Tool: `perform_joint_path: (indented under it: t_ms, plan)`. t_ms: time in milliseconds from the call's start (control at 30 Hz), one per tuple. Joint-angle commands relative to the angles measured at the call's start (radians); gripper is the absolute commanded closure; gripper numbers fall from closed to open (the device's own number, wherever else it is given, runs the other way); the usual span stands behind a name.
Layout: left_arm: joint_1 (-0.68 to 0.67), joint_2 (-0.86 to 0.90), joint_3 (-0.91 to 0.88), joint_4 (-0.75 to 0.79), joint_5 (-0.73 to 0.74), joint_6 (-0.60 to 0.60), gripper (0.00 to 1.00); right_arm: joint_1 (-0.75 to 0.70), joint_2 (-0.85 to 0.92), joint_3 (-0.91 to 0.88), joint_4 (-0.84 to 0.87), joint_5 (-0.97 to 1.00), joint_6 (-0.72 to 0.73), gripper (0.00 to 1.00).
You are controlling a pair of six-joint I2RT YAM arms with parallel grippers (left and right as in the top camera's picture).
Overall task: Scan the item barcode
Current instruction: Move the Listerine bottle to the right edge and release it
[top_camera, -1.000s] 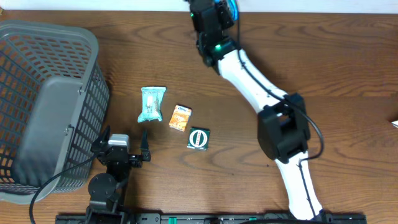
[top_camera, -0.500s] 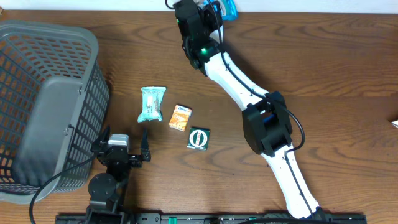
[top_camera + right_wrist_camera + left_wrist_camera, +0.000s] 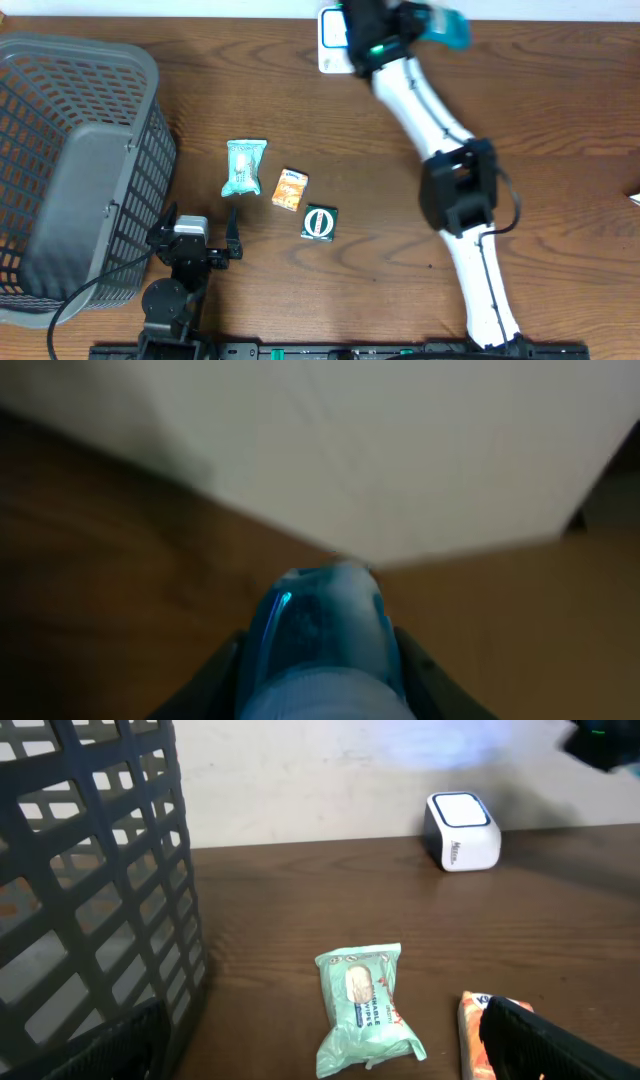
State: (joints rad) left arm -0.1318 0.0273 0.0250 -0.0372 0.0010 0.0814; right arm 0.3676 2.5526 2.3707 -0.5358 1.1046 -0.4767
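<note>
Right fingers (image 3: 318,648) are closed on the blue item (image 3: 320,610), a rounded, glossy object seen blurred. It is held over the far edge of the wooden table (image 3: 540,110), near the scanner (image 3: 335,40), a white rounded box with a flat window. Left fingers (image 3: 198,232) stand wide apart, holding nothing, beside the grey plastic mesh basket (image 3: 80,150). On the table lie a crinkled green wipes pack (image 3: 244,167), a small orange carton (image 3: 291,189) and a dark green packet (image 3: 319,222).
</note>
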Motion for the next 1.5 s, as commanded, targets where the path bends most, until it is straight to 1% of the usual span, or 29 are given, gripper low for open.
perform_joint_path:
  t_ms: [0, 67, 233, 333, 433, 567, 733, 800, 867, 900, 933, 967, 1000, 1100, 1167, 1233, 1467]
  plan:
    - [0.002, -0.002, -0.021, -0.036, -0.013, -0.005, 0.02, -0.106, -0.022, 0.027, -0.081, 0.093, 0.141, 0.86]
    - [0.002, -0.002, -0.021, -0.036, -0.013, -0.005, 0.02, -0.163, -0.022, 0.027, -0.145, 0.084, 0.180, 0.86]
    - [0.002, -0.002, -0.021, -0.036, -0.013, -0.005, 0.02, -0.317, -0.022, 0.027, -0.291, -0.024, 0.249, 0.88]
    - [0.002, -0.002, -0.021, -0.036, -0.013, -0.005, 0.02, -0.418, -0.022, 0.020, -0.366, -0.118, 0.312, 0.92]
    - [0.002, -0.002, -0.021, -0.036, -0.013, -0.005, 0.02, -0.503, -0.021, 0.013, -0.438, -0.235, 0.381, 0.91]
    - [0.002, -0.002, -0.021, -0.036, -0.013, -0.005, 0.02, -0.614, -0.018, -0.003, -0.475, -0.324, 0.441, 0.88]
    - [0.002, -0.002, -0.021, -0.036, -0.013, -0.005, 0.02, -0.724, -0.013, -0.013, -0.499, -0.355, 0.477, 0.87]
    - [0.002, -0.002, -0.021, -0.036, -0.013, -0.005, 0.02, -0.758, -0.013, -0.018, -0.502, -0.357, 0.494, 0.80]
    - [0.002, -0.002, -0.021, -0.036, -0.013, -0.005, 0.02, -0.784, -0.013, -0.019, -0.510, -0.366, 0.507, 0.70]
    - [0.002, -0.002, -0.021, -0.036, -0.013, -0.005, 0.02, -0.794, -0.013, -0.019, -0.515, -0.383, 0.507, 0.62]
    - [0.002, -0.002, -0.021, -0.036, -0.013, -0.005, 0.02, -0.803, -0.013, -0.019, -0.521, -0.398, 0.519, 0.51]
    - [0.002, -0.002, -0.021, -0.036, -0.013, -0.005, 0.02, -0.812, -0.013, -0.019, -0.528, -0.410, 0.541, 0.43]
    - [0.002, -0.002, -0.021, -0.036, -0.013, -0.005, 0.03, -0.818, -0.013, -0.019, -0.534, -0.420, 0.564, 0.39]
    - [0.002, -0.002, -0.021, -0.036, -0.013, -0.005, 0.02, -0.827, -0.013, -0.019, -0.543, -0.482, 0.589, 0.33]
    - [0.002, -0.002, -0.021, -0.036, -0.013, -0.005, 0.02, -0.827, -0.013, -0.018, -0.549, -0.528, 0.589, 0.19]
    - [0.002, -0.002, -0.021, -0.036, -0.013, -0.005, 0.02, -0.816, -0.013, -0.014, -0.558, -0.561, 0.589, 0.01]
    - [0.002, -0.002, -0.021, -0.036, -0.013, -0.005, 0.02, -0.733, -0.065, -0.005, -0.575, -0.586, 0.602, 0.01]
